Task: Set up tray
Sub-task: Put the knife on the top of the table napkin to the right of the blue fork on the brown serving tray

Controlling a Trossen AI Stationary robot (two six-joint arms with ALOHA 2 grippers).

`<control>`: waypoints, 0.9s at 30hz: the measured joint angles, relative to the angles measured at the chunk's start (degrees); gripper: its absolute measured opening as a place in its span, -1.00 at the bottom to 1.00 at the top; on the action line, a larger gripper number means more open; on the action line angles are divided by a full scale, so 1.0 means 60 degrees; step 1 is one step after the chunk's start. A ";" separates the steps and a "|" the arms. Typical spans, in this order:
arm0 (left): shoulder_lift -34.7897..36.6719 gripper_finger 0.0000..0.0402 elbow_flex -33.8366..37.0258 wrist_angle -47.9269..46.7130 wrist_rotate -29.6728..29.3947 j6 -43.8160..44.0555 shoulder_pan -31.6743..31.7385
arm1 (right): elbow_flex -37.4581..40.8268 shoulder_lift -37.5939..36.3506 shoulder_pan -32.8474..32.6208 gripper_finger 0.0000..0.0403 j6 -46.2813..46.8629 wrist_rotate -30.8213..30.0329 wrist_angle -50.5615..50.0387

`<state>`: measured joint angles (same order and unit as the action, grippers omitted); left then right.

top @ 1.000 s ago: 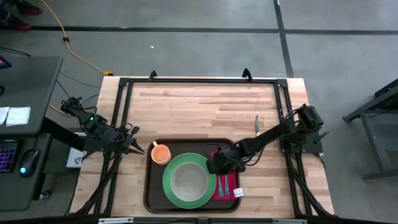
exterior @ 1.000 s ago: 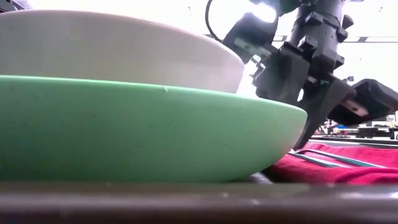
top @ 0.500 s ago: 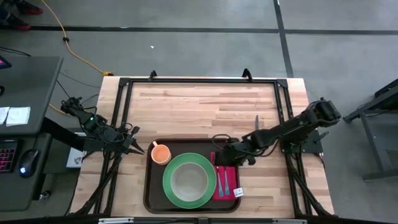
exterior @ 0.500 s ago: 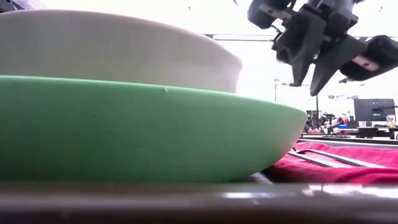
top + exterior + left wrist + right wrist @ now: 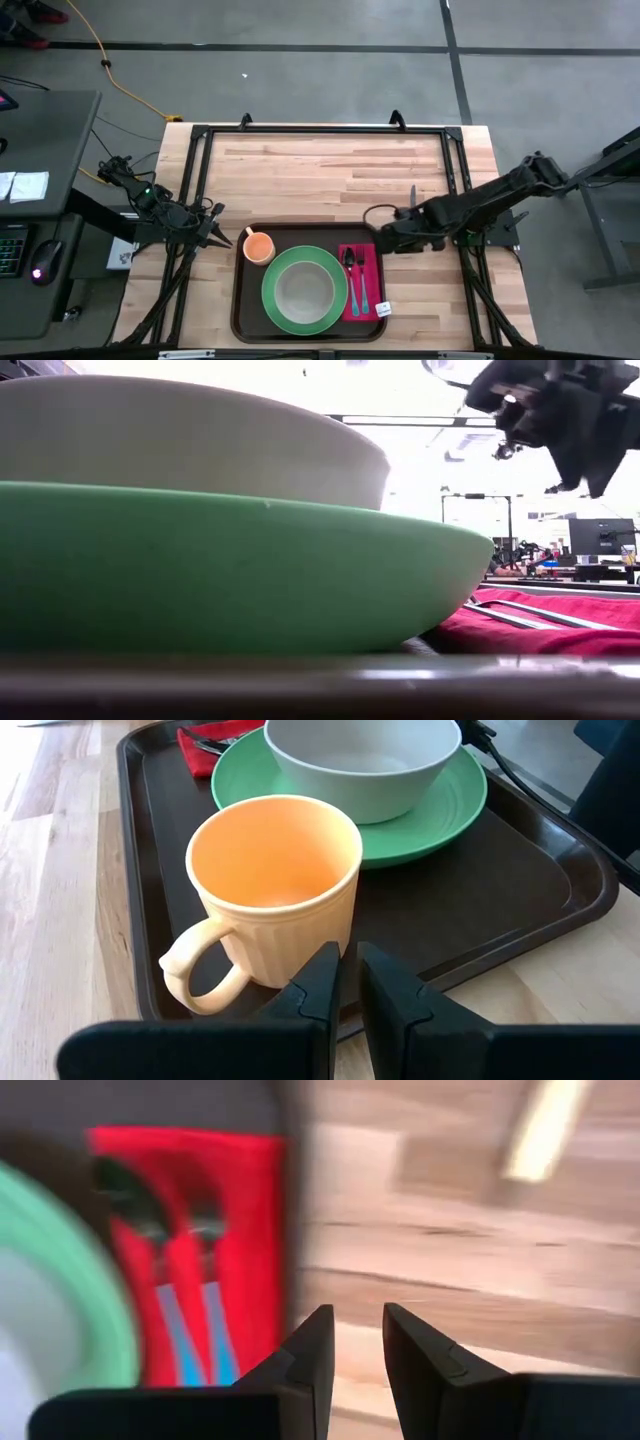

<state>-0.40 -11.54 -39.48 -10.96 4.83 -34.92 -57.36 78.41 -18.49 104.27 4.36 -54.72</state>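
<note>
Right end effector (image 5: 384, 236), fingers slightly apart and empty, hovers beside the tray (image 5: 243, 310); left waits likewise

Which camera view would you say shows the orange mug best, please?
The left wrist view: the mug fills the frame, empty, handle showing, standing on the tray. The high view shows it small from above. The low and right wrist views miss it.

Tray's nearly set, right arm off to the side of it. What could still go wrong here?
1. The knife lies on the bare wood outside the tray; with the right gripper nearly shut, a flat pick may slip.
2. Bringing it in, the gripper passes close over the fork and spoon on the red napkin and may knock them.
3. The left gripper sits right by the orange mug; any drift could nudge it.
</note>
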 joint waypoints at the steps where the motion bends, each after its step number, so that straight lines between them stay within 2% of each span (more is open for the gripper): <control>1: 0.0000 -0.64 0.0000 0.0000 0.0000 0.0002 0.0002 | 0.0000 -0.0032 0.0043 -0.67 -0.0042 0.0017 -0.0285; 10: 0.0000 -0.64 0.0000 0.0000 0.0000 0.0031 0.0000 | 0.0000 -0.0036 0.0787 -0.67 -0.1048 -0.0151 -0.1646; 23: 0.0000 -0.64 -0.0001 0.0001 0.0000 0.0031 0.0002 | 0.0009 -0.0036 0.2477 -0.67 -0.2906 -0.0212 -0.3320; 27: 0.0000 -0.64 0.0000 0.0010 0.0000 0.0035 0.0002 | 0.0011 -0.0036 0.2997 -0.67 -0.3494 -0.0431 -0.3380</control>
<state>-0.40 -11.54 -39.42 -10.96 5.04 -34.91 -57.30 78.19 -0.50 83.31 1.77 -75.00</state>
